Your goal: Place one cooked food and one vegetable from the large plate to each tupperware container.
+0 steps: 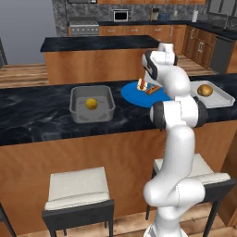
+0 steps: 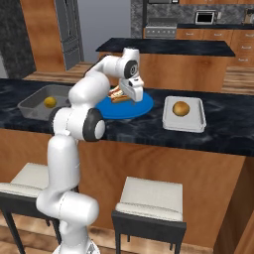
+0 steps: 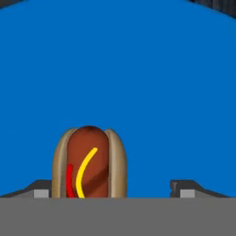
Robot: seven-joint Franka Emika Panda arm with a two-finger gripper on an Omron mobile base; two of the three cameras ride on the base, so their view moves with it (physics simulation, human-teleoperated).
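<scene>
Hovering jaws (image 3: pixel 110 190) astride hot dog (image 3: pixel 89 163)

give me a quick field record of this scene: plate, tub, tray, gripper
plate: blue plate on the dark counter, between tub and tray, holding two hot dogs
tub: grey tub to the plate's left, with the yellow ball in it
tray: pale tray to the plate's right, with the brown ball in it
gripper: gripper low over the plate, jaws apart either side of one hot dog, not closed on it
left to do: one hot dog into each container
</scene>
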